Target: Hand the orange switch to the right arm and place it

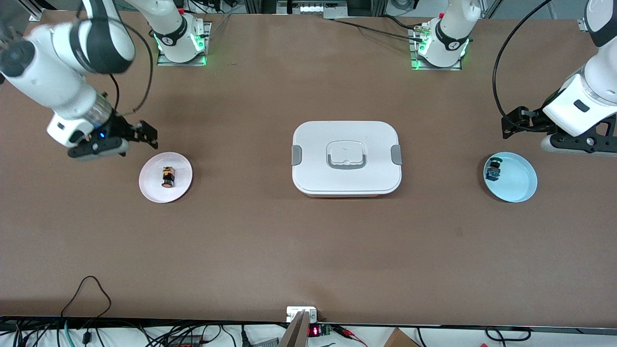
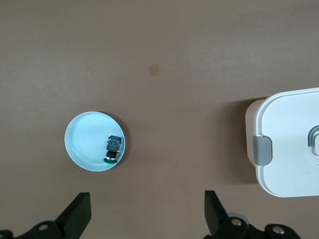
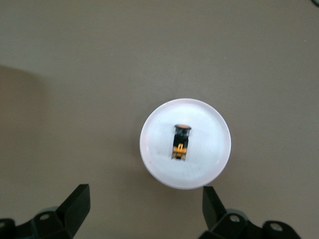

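Nearest the front camera you find three items in a rough row across the brown table (image 1: 270,250): a white plate (image 1: 150,190) toward the right arm's end, a closed white lidded box (image 1: 346,158) with grey side clips at the middle, and a pale blue plate (image 1: 518,185) toward the left arm's end. On the white plate you see the orange switch (image 1: 167,177), lying on its side near the plate's centre, its orange cap pointing toward the front camera; the right wrist view shows it (image 3: 180,142) apart from the plate's rim on all sides. On the blue plate you see a similar dark part with a green cap (image 1: 493,168), resting close to the rim on the side toward the box. Note that the right gripper (image 1: 144,135) hangs above the bare table just beside the white plate, on the side toward the robots' bases, its fingers (image 3: 77,204) spread wide and empty. You see the left gripper (image 1: 511,126) hovering likewise beside the blue plate, its fingers (image 2: 214,211) also spread wide, with nothing between them.
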